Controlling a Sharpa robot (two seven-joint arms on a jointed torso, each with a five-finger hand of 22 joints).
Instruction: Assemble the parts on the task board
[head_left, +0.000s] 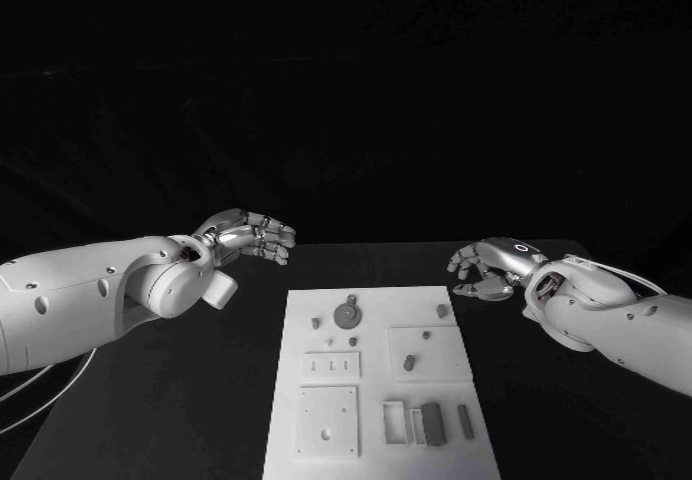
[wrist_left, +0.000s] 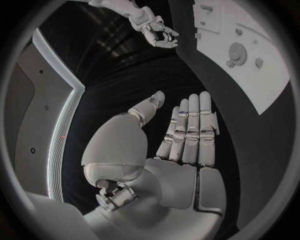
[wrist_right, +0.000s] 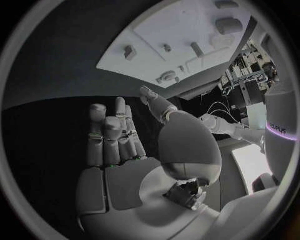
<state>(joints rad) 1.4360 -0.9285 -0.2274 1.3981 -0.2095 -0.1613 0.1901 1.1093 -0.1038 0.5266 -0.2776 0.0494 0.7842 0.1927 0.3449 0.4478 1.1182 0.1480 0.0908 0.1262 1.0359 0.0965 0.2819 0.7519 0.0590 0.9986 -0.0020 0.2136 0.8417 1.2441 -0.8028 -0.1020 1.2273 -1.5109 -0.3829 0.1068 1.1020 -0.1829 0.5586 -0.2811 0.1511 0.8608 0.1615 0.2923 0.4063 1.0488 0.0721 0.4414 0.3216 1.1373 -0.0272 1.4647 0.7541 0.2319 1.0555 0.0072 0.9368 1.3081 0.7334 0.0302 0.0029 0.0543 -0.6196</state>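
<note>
The white board lies lengthwise down the middle of the black bench, its near end close to the front edge and its far end short of the back edge. Wide strips of bare bench run along both long sides of it, and a band of bare bench lies beyond its far end.

Both arms hang over those side strips, off the board. The left robot hand floats above the far left part of the bench, fingers straight and slightly apart, holding nothing. The right robot hand hovers just beyond the board's far right corner, fingers loosely curved and apart, also holding nothing — neither touches the board.

On the board, a round gear-like disc sits near the far end with a small peg to its left and another small piece to its right. A short pin rests in the middle right panel. At the near right lie dark cylinders beside a white slotted frame — a square plate lies to their left.

No readable writing shows on the board.
</note>
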